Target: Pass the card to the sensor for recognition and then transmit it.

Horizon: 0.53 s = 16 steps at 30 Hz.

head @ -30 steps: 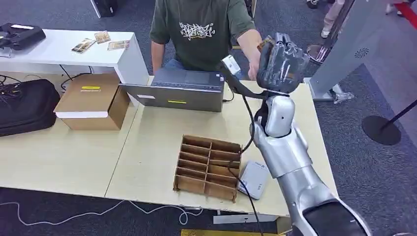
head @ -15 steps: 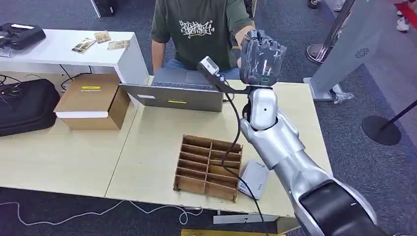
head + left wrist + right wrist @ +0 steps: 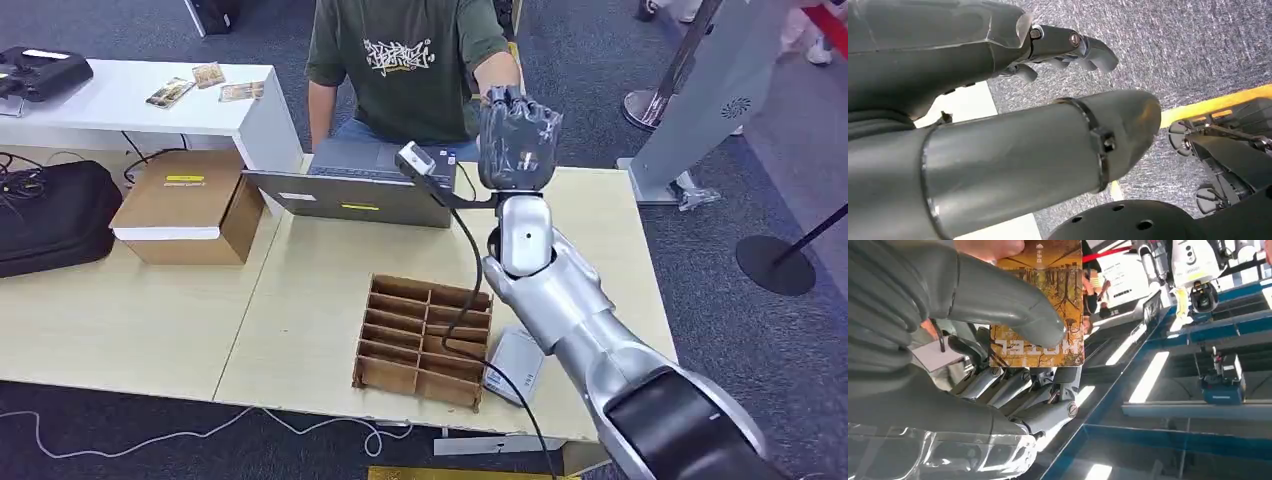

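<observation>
On my head feed the right robot hand (image 3: 516, 138) is raised above the far edge of the counter (image 3: 320, 290), its back toward me. Through the right wrist camera I see that robot hand (image 3: 1013, 340) pinching the card (image 3: 1040, 315), thumb pressed on the printed face and the darker fingers (image 3: 1013, 387) behind it. The card is yellow-brown with a tree picture and the word HOTEL. A person's fingers (image 3: 990, 247) touch the card's far end, so both are on it at once.

The left robot hand (image 3: 1068, 47) hangs over grey carpet; I see it released, fingers loosely curled around nothing.

Nearest to me, below the raised right arm, a small white sensor box (image 3: 517, 365) lies flat near the counter's front edge. Just beside it, on the side away from the arm, sits a brown wooden divider tray (image 3: 423, 340), its slots showing nothing inside. A black cable (image 3: 462, 300) runs from the wrist down across the tray.

Farther out, just beside the right robot hand on its left, a grey laptop (image 3: 362, 183) stands on the counter. Beyond the hand sits the person in a dark green shirt (image 3: 405, 60), one arm reaching to the robot hand. Well off to the left are a cardboard box (image 3: 188, 205) and a black bag (image 3: 55, 215).
</observation>
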### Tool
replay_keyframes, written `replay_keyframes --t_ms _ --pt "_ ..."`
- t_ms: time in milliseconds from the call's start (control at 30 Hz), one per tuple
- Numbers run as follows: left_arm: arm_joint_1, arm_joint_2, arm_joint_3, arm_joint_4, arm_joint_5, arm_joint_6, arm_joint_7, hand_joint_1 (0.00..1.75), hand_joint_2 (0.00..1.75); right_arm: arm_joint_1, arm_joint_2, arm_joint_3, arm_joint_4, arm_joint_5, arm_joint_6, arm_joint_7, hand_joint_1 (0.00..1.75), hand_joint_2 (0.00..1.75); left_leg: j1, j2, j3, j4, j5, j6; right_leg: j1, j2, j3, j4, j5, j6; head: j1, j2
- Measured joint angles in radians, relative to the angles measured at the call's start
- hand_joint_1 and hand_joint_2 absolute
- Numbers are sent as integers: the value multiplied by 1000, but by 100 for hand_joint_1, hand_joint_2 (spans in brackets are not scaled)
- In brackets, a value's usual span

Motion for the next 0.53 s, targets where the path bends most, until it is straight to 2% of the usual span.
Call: replay_keyframes --t_ms 33,67,100,133,233,533 --pt "0 0 0 0 0 -1 0 0 0 0 0 0 5 0 0 -2 175 175 0 0 0 0 0 0 0 0 0 0 0 0 0 0" --pt "0 0 0 0 2 -3 0 0 0 0 0 0 10 0 0 -6 77 175 0 0 0 0 0 0 0 0 0 0 0 0 0 0" --pt "0 0 0 0 6 -3 0 0 0 -1 0 0 17 0 0 -9 77 175 0 0 0 0 0 0 0 0 0 0 0 0 0 0" --pt "0 0 0 0 10 -3 0 0 0 -2 3 1 27 0 0 -10 0 175 0 0 0 0 0 0 0 0 0 0 0 0 0 0" --pt "0 -1 0 0 18 -3 0 0 0 -5 6 28 41 0 0 2 0 175 0 0 0 0 0 0 0 0 0 0 0 0 0 0" --pt "1 -2 0 0 32 -10 -9 0 0 -26 39 47 123 0 0 -28 0 175 0 0 0 0 0 0 0 0 0 0 0 0 0 0"
